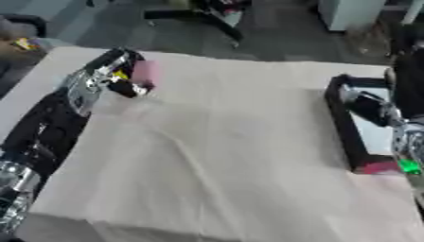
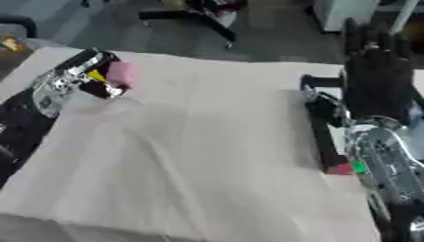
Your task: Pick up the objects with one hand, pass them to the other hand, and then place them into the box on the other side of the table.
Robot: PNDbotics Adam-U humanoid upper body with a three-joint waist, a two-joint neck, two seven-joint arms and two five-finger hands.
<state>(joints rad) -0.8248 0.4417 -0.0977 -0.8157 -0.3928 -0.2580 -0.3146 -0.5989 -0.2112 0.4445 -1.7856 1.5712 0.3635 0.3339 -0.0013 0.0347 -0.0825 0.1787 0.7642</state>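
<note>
Left hand (image 1: 124,78) at the far left of the tabletop (image 1: 215,142), fingers curled round a pink block (image 1: 145,72), blurry, prob. just lifted. Right hand (image 2: 377,71) moves over the box (image 1: 341,120), fingers straight. Pickup step; next: bring the block across for the handover.

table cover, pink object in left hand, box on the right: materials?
Table cover: looks like beige cloth, matte, with soft creases.
Pink object at the left hand: matte, pale pink; foam or plastic, cannot tell.
Box: dark rigid walls, pale floor, likely plastic or board; the finish is unclear.
</note>
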